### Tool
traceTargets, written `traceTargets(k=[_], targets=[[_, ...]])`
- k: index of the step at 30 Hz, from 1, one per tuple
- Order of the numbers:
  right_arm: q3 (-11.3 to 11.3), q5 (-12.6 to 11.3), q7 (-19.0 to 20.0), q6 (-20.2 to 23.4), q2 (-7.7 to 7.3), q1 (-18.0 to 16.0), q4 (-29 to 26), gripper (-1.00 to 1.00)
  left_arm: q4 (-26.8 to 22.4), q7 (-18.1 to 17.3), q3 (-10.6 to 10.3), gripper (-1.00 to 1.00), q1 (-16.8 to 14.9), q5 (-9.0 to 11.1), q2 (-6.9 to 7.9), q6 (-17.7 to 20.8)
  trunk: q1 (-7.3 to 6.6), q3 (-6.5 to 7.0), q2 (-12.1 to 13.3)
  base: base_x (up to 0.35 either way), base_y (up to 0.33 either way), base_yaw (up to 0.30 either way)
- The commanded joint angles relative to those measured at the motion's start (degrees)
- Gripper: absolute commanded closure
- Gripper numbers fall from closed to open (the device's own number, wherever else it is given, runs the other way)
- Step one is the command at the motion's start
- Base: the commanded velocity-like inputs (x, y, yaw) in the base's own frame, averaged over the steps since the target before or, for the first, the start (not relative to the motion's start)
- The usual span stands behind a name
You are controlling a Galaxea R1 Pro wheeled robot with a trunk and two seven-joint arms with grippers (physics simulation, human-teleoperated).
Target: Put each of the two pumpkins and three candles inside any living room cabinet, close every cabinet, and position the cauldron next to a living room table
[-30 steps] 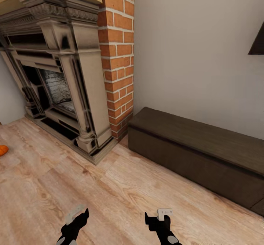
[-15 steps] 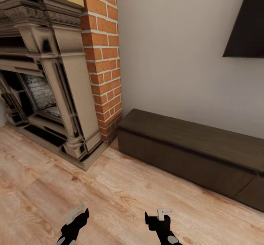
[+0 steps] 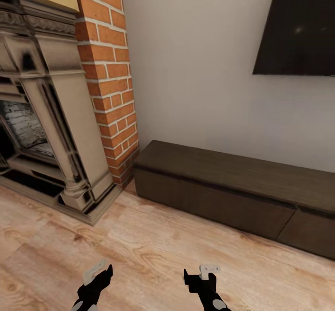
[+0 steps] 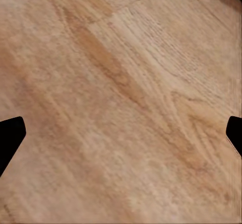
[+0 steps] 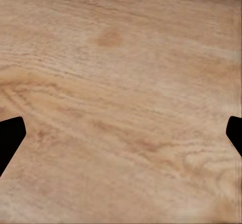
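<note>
The long, low dark-brown cabinet (image 3: 218, 187) stands against the white wall across the right half of the head view, with both drawer fronts flush and shut. My left gripper (image 3: 99, 277) and right gripper (image 3: 201, 276) hang low over the wooden floor, well short of the cabinet. In the wrist views the left gripper (image 4: 121, 133) and right gripper (image 5: 121, 133) are open, fingertips far apart with bare floorboards between them. The pumpkins, candles, cauldron and table are out of view.
A carved stone fireplace (image 3: 42, 115) with a red brick column (image 3: 109, 83) fills the left side, its base stepping out onto the floor. A dark flat screen (image 3: 298, 27) hangs on the wall above the cabinet. Light wooden floor (image 3: 153, 250) lies between me and the cabinet.
The camera has swung to the right: fireplace and cabinet slid left in the picture, more of the wall screen came in, and the orange pumpkin at the left edge went out of view. Both grippers are unchanged.
</note>
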Motion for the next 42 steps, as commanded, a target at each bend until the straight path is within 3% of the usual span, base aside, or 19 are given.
traceTargets(k=[1, 42], targets=[[0.5, -0.2, -0.4, -0.1, 0.01, 0.0, 0.0, -1.00, -0.1, 0.5, -0.5, -1.00, 0.0, 0.3, 0.08, -0.3, -0.01, -0.01, 0.0, 0.000, 0.000, -0.264], [0.5, -0.3, -0.4, -0.3, 0.01, -0.1, 0.1, -1.00, -0.1, 0.4, -0.7, -1.00, 0.0, 0.4, 0.02, -0.4, -0.01, -0.38, 0.0, -0.006, 0.003, -0.263]])
